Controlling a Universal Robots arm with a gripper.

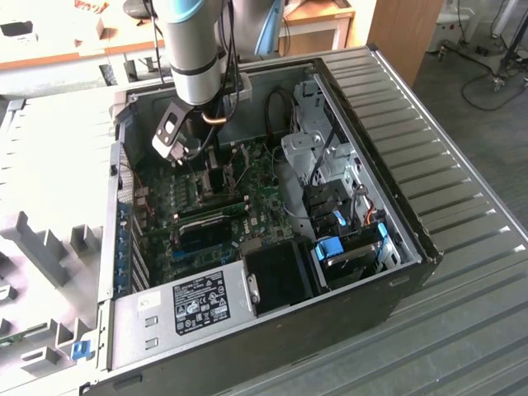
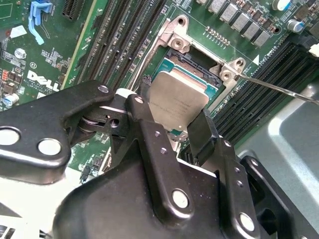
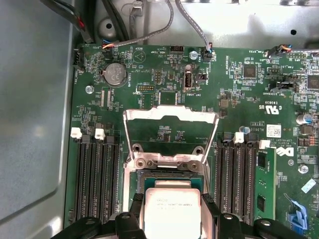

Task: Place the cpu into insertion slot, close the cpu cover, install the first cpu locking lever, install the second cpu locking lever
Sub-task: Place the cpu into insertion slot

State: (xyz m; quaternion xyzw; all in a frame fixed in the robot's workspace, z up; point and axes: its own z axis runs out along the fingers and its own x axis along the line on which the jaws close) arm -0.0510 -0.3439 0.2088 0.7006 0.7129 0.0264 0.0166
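Observation:
My gripper [image 2: 173,119] is shut on the cpu [image 2: 177,97], a flat square chip with a dull silver top, one black finger [image 2: 144,107] on each of two opposite edges. The cpu [image 3: 172,209] sits over the near part of the insertion slot [image 3: 169,176], a dark square socket in the green board; I cannot tell if it touches the socket. The insertion slot [image 2: 192,59] is partly uncovered beyond the chip. The cpu cover [image 3: 172,114], a silvery frame with a cut-out centre, stands swung open past the socket. In the exterior view the gripper [image 1: 188,157] reaches down into the open computer case.
Long black memory slots [image 3: 94,174] flank the socket on both sides. A thin metal lever [image 2: 279,89] juts out beside the socket. Cables [image 3: 194,25] run along the board's edge. In the case lie a black card [image 1: 206,231], a power supply [image 1: 194,301] and drive bays [image 1: 346,239].

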